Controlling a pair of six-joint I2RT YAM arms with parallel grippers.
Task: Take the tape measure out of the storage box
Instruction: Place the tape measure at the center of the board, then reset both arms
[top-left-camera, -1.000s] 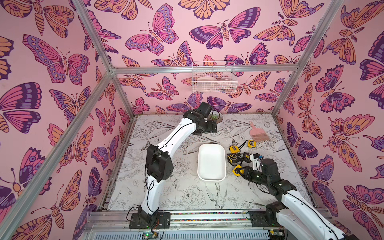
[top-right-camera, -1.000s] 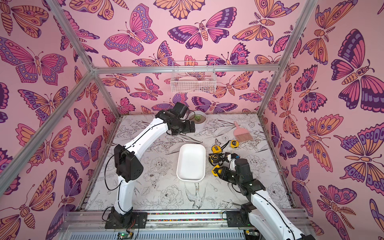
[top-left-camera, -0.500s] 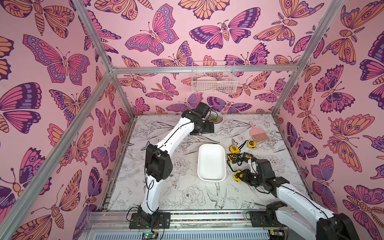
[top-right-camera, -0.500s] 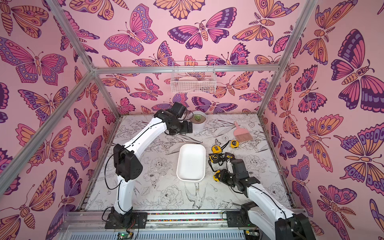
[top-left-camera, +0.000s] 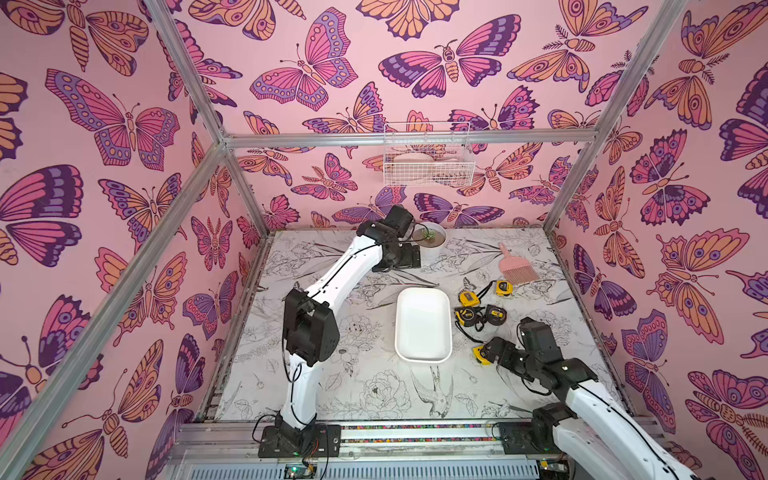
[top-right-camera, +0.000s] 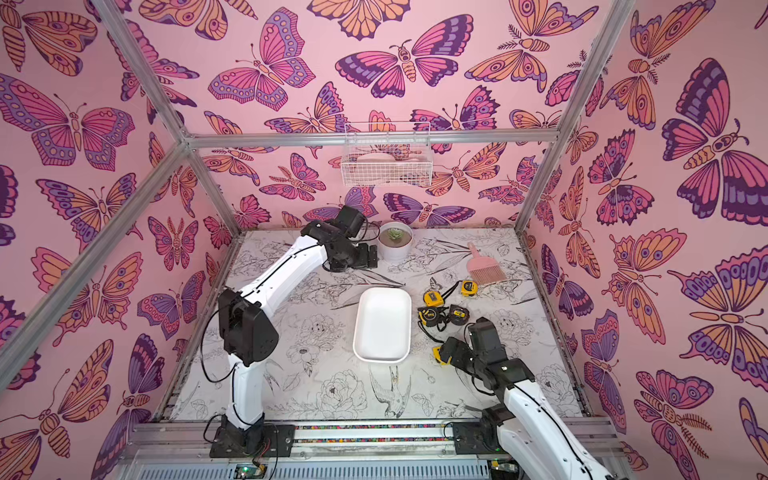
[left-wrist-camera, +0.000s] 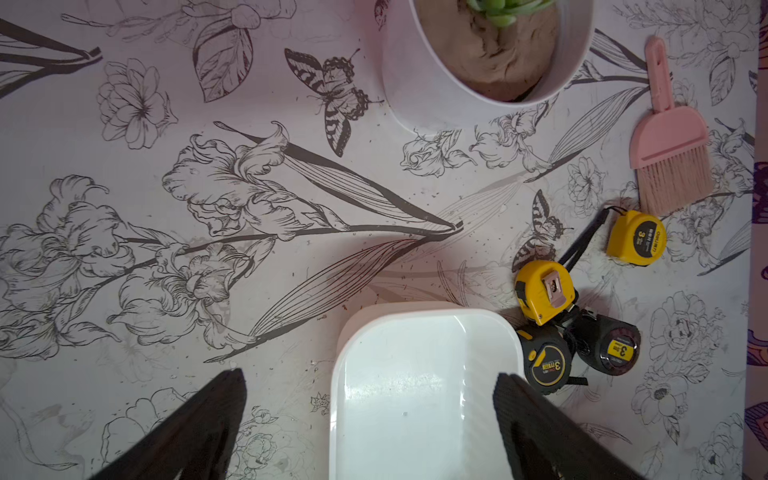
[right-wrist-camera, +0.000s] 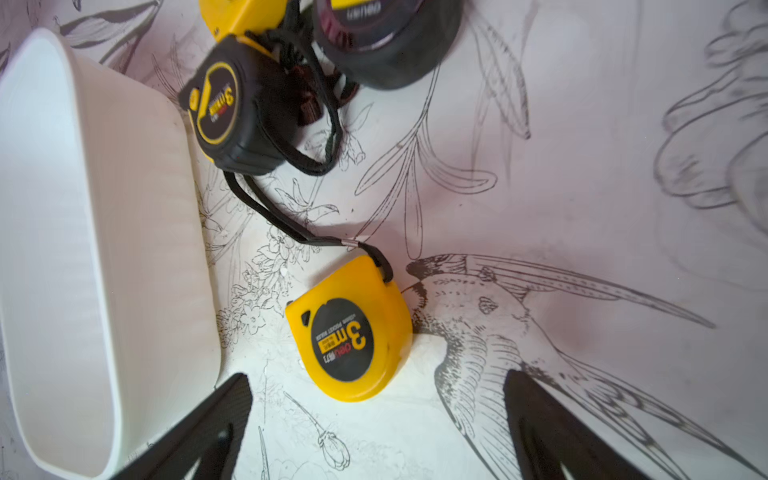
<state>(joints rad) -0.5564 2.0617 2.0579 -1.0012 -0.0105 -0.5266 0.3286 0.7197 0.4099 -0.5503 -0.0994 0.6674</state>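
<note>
The storage box (top-left-camera: 423, 324), a shallow white tub, sits mid-table and shows nothing inside in both top views. A yellow tape measure (right-wrist-camera: 351, 332) lies flat on the table just right of the box, label up, its black strap trailing toward the other tapes. My right gripper (right-wrist-camera: 376, 376) is open over its near edge, and neither finger touches it. In a top view that gripper (top-left-camera: 492, 353) hides part of the tape measure (top-left-camera: 479, 356). My left gripper (left-wrist-camera: 370, 374) is open and holds nothing, hovering over the far end of the box (left-wrist-camera: 419, 395).
Several other tape measures (top-left-camera: 478, 307) cluster right of the box. A pink brush (top-left-camera: 517, 270) lies behind them. A white plant pot (top-left-camera: 430, 239) stands at the back by the left arm. A white wire basket (top-left-camera: 428, 160) hangs on the back wall.
My right gripper has opened and let go of the yellow tape measure, which now rests on the table. The right arm has drawn back toward the front. The left arm barely moved.
</note>
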